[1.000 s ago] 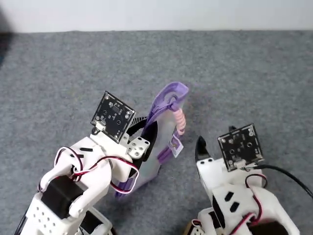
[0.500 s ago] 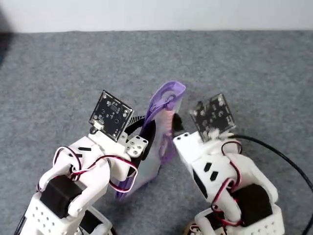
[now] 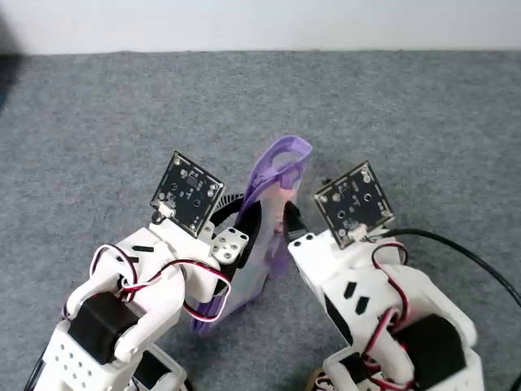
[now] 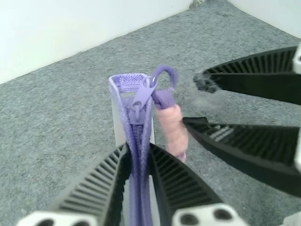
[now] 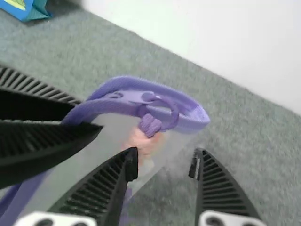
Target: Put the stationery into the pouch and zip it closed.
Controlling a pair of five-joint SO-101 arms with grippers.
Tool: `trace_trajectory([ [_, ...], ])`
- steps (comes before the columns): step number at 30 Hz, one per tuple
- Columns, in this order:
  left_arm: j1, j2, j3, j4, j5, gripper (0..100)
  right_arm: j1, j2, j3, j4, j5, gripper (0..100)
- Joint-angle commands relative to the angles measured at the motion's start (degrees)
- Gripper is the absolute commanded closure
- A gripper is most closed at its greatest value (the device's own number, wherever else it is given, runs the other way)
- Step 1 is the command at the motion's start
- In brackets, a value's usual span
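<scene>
Left wrist view: left fingers clamp the pouch edge; right fingers gape beside the charm.

A grey, carpet-covered table with a clear, purple-trimmed pouch held above it by the left gripper.

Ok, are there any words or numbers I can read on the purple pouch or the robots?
None can be read.
purple pouch: no print shows on it.
left arm's circuit board and right arm's circuit board: marks too small to read.
blue and yellow thing at the carpet's edge: too blurred to read.
</scene>
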Motion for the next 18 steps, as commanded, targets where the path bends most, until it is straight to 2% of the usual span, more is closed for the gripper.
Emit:
trace_trajectory([
  [1,-0.1,-0.6,-3.5,-0.4,0.2,99,-1.4,0.7,-3.1,-0.2,0.4,79.8],
  [8,-0.3,-0.6,-3.5,-0.6,-1.4,99,-4.2,2.9,-1.8,-2.2,0.2,79.7],
  [13,-0.3,-0.6,-3.5,-0.6,-1.4,99,-0.6,8.7,-0.8,-8.3,0.5,79.7],
  [18,-0.2,-0.6,-3.5,-0.6,-1.4,99,2.6,11.5,-0.7,-8.9,0.7,79.8],
])
